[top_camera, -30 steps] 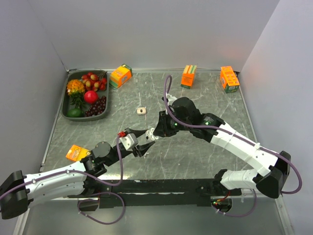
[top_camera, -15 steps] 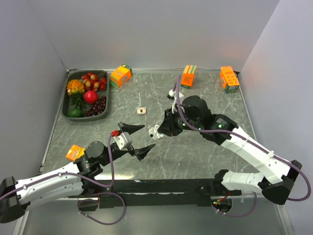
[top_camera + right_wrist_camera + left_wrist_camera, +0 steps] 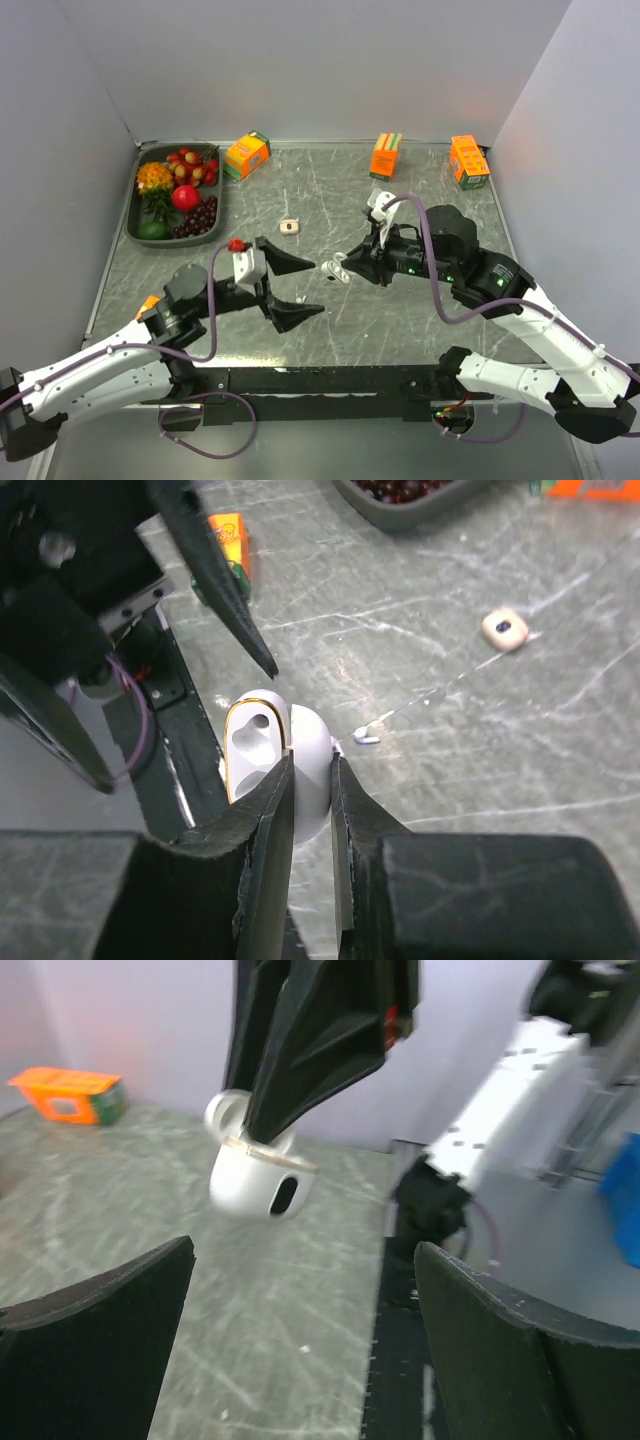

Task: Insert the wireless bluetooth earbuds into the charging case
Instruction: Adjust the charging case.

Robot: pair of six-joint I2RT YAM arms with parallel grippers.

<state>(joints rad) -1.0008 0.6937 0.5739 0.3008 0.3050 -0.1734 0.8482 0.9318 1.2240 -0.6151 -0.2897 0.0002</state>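
**White case aloft, left jaws wide and empty**

White plastic with a gold rim: that's the charging case (image 3: 258, 1180), pinched between the narrowly parted fingers of the right gripper (image 3: 312, 780) and held clear of the grey marbled table (image 3: 300, 180), out over its middle. From the right wrist view, the gold-rimmed face is turned toward the left arm. The two slots I can see in it look hollow, with nothing seated.

Facing it, the left gripper (image 3: 317, 287) hangs just beside the case with its jaws spread as wide as they go and nothing between them. As I read it, the case is offered but no earbud is in hand, so loading has not begun.

And where are the earbuds? A tiny white fleck (image 3: 365, 738) lies on the table just past the case. It could be one, but it is too small to call. Further back, well apart from both arms, a small tan case (image 3: 290, 227) with a dark centre sits on its own.

The next move, I'd say, falls to the left arm. It needs to go down to the table and close those wide jaws on an earbud without flicking it away. Then it brings the earbud stem-first to one of those slots while the right hand keeps the case steady. With so tiny a part and so small an opening, alignment will be everything.
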